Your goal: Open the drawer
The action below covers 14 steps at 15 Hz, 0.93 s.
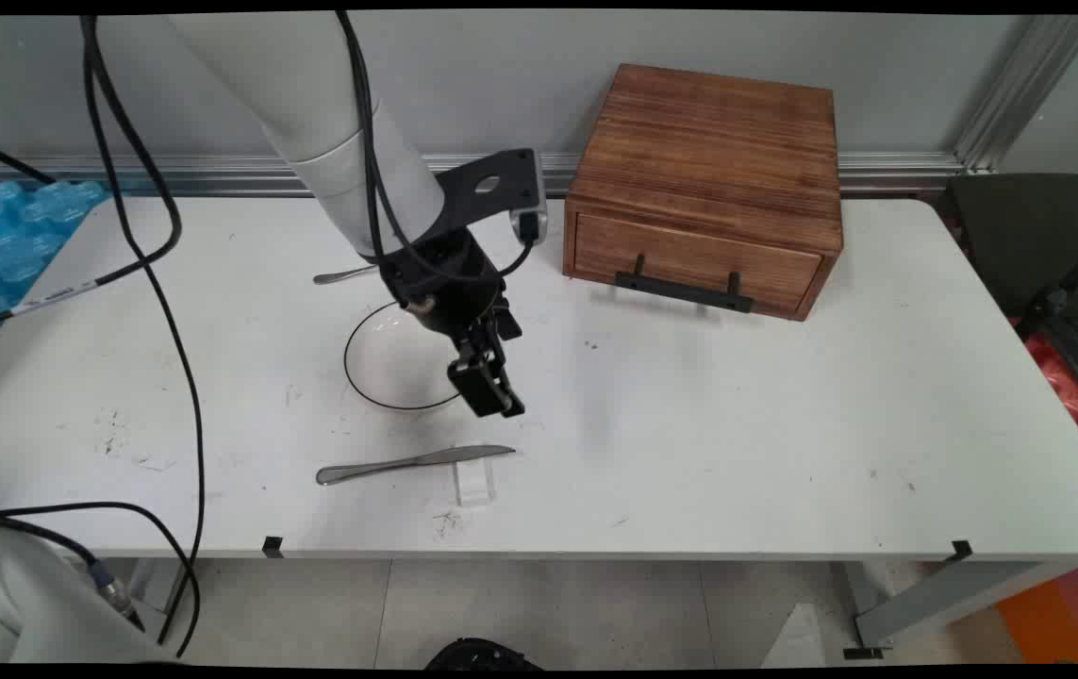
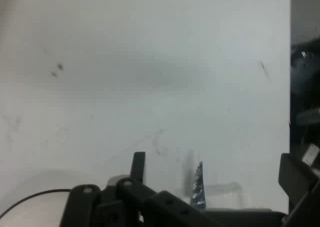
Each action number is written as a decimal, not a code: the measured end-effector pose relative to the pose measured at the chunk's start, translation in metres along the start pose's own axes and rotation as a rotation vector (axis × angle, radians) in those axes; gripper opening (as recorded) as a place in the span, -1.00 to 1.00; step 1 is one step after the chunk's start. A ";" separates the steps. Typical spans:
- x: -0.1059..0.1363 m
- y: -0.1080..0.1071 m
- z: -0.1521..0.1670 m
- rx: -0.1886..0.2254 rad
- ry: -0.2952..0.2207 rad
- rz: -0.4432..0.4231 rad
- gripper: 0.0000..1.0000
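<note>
A butter knife [image 1: 411,462] is laid nearest the table's [image 1: 737,443] front edge, its blade propped on a small clear block [image 1: 474,483]. Just behind and above it, the gripper [image 1: 499,404] is held empty with its jaws parted, beside a white plate [image 1: 397,363]. A wooden drawer box [image 1: 708,189] is set farthest back.

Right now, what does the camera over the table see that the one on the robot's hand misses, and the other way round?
Only the main view shows the brown wooden drawer box, closed, by the wall, and a silver utensil handle half hidden behind the arm. The hand view adds nothing of its own. Both show the black two-finger gripper, the white black-rimmed plate beside it, the silver table knife with its blade on a small clear block, and the white table.
</note>
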 end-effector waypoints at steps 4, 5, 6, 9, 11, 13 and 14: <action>0.013 0.003 -0.010 0.029 0.022 -0.039 1.00; 0.016 0.003 -0.013 0.035 0.028 -0.045 1.00; 0.022 0.002 -0.016 0.044 0.036 -0.052 1.00; 0.044 -0.004 -0.023 0.077 0.061 -0.061 1.00; 0.057 -0.010 -0.024 0.094 0.072 -0.060 1.00; 0.073 -0.020 -0.023 0.117 0.089 -0.059 1.00; 0.084 -0.029 -0.019 0.134 0.099 -0.060 1.00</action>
